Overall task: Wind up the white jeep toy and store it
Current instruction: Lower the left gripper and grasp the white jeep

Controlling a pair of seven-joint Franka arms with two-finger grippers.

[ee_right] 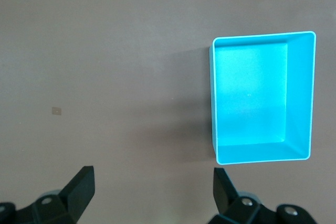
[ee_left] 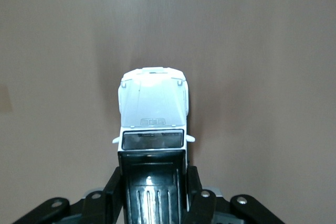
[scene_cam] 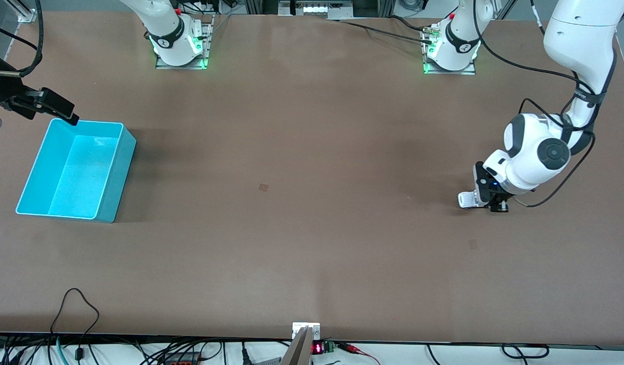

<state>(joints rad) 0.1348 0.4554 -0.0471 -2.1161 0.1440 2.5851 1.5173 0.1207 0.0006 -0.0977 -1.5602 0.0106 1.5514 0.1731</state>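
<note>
The white jeep toy, with its black roof toward the wrist, sits on the brown table at the left arm's end. My left gripper is down at the table and shut on the toy's black rear part, one finger on each side. An empty turquoise bin stands at the right arm's end of the table and shows whole in the right wrist view. My right gripper hangs open over the bin's corner and holds nothing.
Two small dark marks lie on the tabletop. Cables and a small device sit along the table edge nearest the front camera. The arm bases stand along the top edge.
</note>
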